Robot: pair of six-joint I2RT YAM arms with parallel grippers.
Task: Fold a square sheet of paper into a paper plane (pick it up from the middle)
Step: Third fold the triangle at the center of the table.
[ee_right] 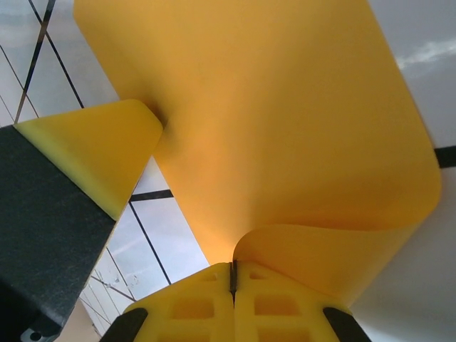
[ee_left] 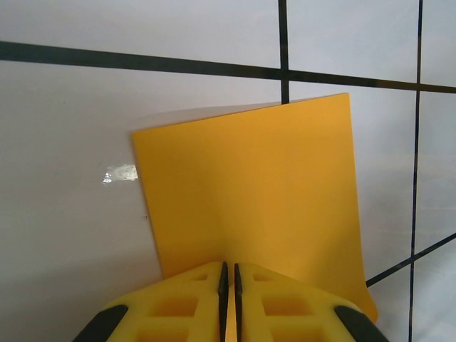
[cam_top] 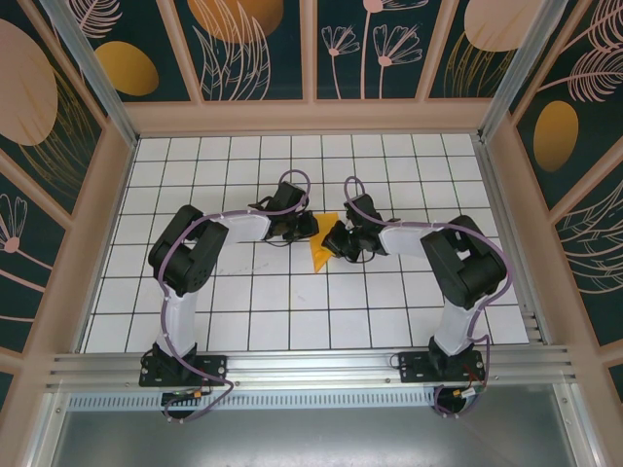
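The square sheet of paper [cam_top: 320, 253] is plain orange-yellow and lies under both grippers on the middle of the white grid table [cam_top: 243, 292]. My left gripper [cam_top: 308, 230] is slightly open over one edge; in the left wrist view its yellow fingers [ee_left: 185, 306] press on the sheet [ee_left: 249, 192], which spreads flat beyond them. My right gripper [cam_top: 335, 243] is shut on the opposite side. In the right wrist view the sheet [ee_right: 271, 121] curls over in a loop at the jaws [ee_right: 232, 274]. The left gripper's fingertip [ee_right: 92, 153] shows there, touching the sheet. The paper plane is out of view.
Wood-framed walls with dark floral panels [cam_top: 253, 49] enclose the table on three sides. An aluminium rail [cam_top: 311, 365] carrying both arm bases runs along the near edge. A small shiny patch [ee_left: 120, 173] lies on the table beside the sheet.
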